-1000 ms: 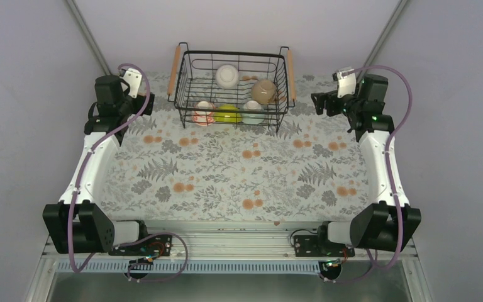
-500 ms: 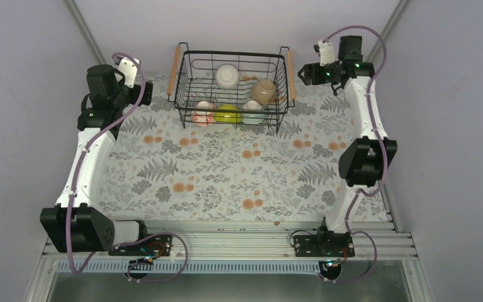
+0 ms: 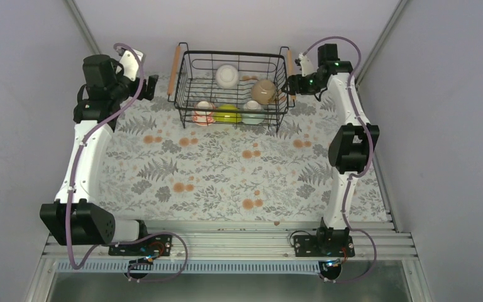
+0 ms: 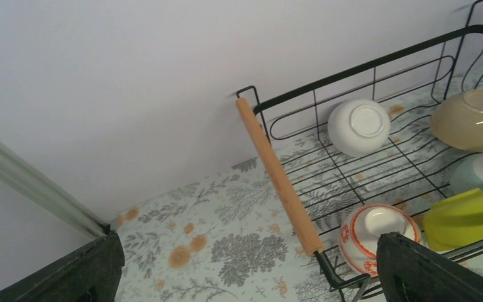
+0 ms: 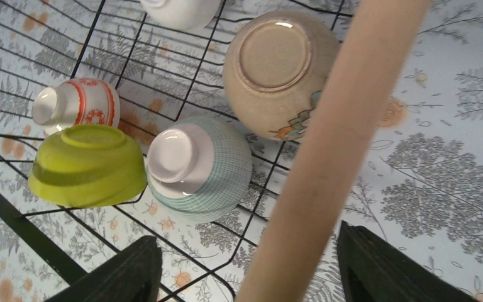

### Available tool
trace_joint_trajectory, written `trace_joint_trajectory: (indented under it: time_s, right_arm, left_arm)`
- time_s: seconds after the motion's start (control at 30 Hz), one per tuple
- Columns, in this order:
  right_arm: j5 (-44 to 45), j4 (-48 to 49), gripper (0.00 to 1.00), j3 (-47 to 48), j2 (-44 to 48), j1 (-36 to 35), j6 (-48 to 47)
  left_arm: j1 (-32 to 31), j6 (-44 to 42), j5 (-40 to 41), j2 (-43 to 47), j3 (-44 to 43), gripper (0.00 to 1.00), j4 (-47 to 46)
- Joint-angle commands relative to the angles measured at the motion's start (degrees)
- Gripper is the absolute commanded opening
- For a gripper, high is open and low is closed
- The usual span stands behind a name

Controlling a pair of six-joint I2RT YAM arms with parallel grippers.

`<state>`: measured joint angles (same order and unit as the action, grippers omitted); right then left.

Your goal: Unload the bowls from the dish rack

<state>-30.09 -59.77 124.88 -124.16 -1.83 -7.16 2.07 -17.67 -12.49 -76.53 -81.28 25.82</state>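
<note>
The black wire dish rack (image 3: 185, 93) stands at the back middle of the table. It holds a white bowl (image 3: 227, 76), a tan bowl (image 3: 263, 91), a red-patterned bowl (image 3: 203, 112), a yellow-green bowl (image 3: 227, 114) and a mint bowl (image 3: 253, 112), all bottom up or tipped. My left gripper (image 3: 151, 85) is open and empty, left of the left wooden handle (image 4: 277, 173), its jaws wide apart (image 4: 245, 280). My right gripper (image 3: 289, 85) is open above the right wooden handle (image 5: 339, 145), which runs between its fingers (image 5: 119, 277). The mint bowl (image 5: 198, 167) and tan bowl (image 5: 277, 69) lie just inside.
The rack sits close to the back wall (image 3: 239, 25). A floral cloth (image 3: 226, 176) covers the table in front of it. Slanted metal frame posts (image 3: 88, 31) stand at the back corners, and side walls close in left and right.
My right arm has swung down and in from the right side to the rack's right handle. My left gripper has shifted a little back and toward the rack's left handle.
</note>
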Motion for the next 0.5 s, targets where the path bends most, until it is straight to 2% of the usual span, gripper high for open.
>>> trace_joint_trajectory:
  time_s: [0.0, 0.07, 0.17, 0.37, 0.47]
  right_arm:
    - [-3.6, -1.2, 0.65, 0.5, -1.1, -1.1, 0.9]
    - [-3.5, -1.4, 0.61, 0.4, -1.4, -1.5, 0.8]
    - [-2.6, -1.5, 0.48, -0.7, -0.8, -1.6, 0.7]
    - [-1.4, -1.0, 0.44, -9.4, 6.0, -1.4, -1.0]
    - [-1.6, -0.1, 0.35, -15.3, 10.1, -1.4, -2.0]
  left_arm:
    - [-0.9, -1.3, -3.9, -1.9, -3.1, 1.00, 2.3]
    - [-1.4, -1.1, -4.1, -2.4, -3.5, 1.00, 2.5]
    - [-2.3, -1.1, -4.1, -2.7, -3.2, 1.00, 2.3]
    - [-4.6, -1.5, -4.3, -2.8, -4.0, 1.00, 3.7]
    - [-5.9, -1.7, -4.9, -3.2, -4.5, 1.00, 4.3]
